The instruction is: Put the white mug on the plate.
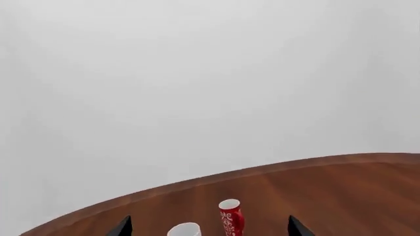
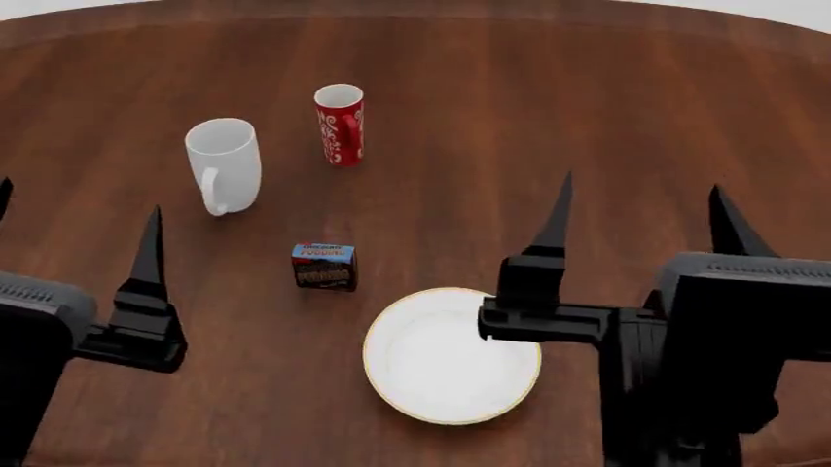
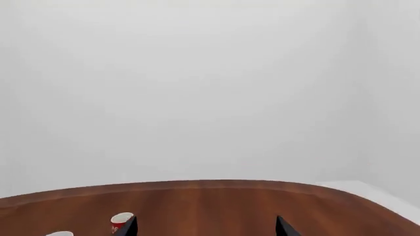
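Observation:
The white mug (image 2: 224,165) stands upright at the far left of the wooden table, its handle turned toward me. Its rim (image 1: 184,229) shows in the left wrist view too. The plate (image 2: 429,375), white with a gold rim, lies empty near the front centre. My left gripper (image 2: 78,199) hangs open in front of the white mug and well short of it, holding nothing. My right gripper (image 2: 641,185) is open and empty, up over the table to the right of the plate. In both wrist views the fingers (image 1: 208,221) (image 3: 206,220) stand wide apart.
A red mug with white swirls (image 2: 341,125) stands just right of the white mug and a little farther back. It shows in the wrist views as well (image 1: 230,216) (image 3: 121,220). A small dark box (image 2: 325,266) sits between the mugs and the plate. The table's curved far edge (image 1: 262,169) meets a blank wall.

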Motion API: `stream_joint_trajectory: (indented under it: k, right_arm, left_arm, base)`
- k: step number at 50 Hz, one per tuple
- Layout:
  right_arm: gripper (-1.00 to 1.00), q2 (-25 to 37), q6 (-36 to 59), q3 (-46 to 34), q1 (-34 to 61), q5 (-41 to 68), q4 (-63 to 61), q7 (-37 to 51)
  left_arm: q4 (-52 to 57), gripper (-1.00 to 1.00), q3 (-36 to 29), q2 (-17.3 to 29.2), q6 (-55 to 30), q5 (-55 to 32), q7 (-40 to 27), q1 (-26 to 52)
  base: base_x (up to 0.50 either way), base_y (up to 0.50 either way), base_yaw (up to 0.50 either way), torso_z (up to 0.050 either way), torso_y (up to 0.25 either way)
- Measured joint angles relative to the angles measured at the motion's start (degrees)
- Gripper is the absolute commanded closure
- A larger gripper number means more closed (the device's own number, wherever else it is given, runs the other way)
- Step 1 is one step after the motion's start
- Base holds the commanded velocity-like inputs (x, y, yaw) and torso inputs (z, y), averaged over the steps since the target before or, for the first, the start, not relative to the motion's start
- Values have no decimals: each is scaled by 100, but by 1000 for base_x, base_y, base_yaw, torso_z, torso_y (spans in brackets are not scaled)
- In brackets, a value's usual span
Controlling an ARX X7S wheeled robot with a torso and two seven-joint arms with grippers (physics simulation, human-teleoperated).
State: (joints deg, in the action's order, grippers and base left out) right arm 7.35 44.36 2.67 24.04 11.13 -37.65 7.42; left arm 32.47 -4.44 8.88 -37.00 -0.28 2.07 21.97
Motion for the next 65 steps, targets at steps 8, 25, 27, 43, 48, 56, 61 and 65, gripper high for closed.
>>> stream_joint_trajectory:
  k: [8, 25, 27, 43, 48, 56, 61, 65]
  right_arm:
    - [-100, 67, 523, 189, 317, 231, -488, 12]
    - [-100, 105, 639, 301, 401, 396, -736, 71]
    - [-100, 104, 625, 301, 398, 405, -734, 81]
    - [-100, 119, 459, 271, 361, 437, -623, 159]
    - [-100, 143, 499, 245, 367, 433, -665, 206]
    - [-100, 158, 556, 207, 361, 482, -750, 263]
    - [-100, 165, 573, 213, 348, 523, -769, 285]
    - [-100, 174, 575, 216, 336, 557, -771, 297]
  left_arm:
    - [391, -100, 107, 5, -499, -117, 31, 337]
    - [516, -100, 375, 4, -515, -392, 76, 358]
    - [504, -100, 391, 8, -491, -413, 77, 347]
    - [409, -100, 372, 55, -382, -492, 44, 338]
    - [403, -100, 365, 69, -358, -533, 41, 327]
    - [379, -100, 375, 107, -312, -567, 25, 298]
    - [364, -100, 358, 125, -296, -581, 12, 294]
    - [345, -100, 342, 143, -283, -581, -2, 298]
  base:
    - [0, 0, 0, 0, 0]
    - [0, 0, 0, 0, 0]
    - [0, 0, 0, 0, 0]
    - [0, 13, 0, 0, 0]
    - [0, 367, 0, 0, 0]
    - [0, 459, 0, 0, 0]
    - [0, 411, 0, 0, 0]
    - [0, 205, 0, 0, 0]
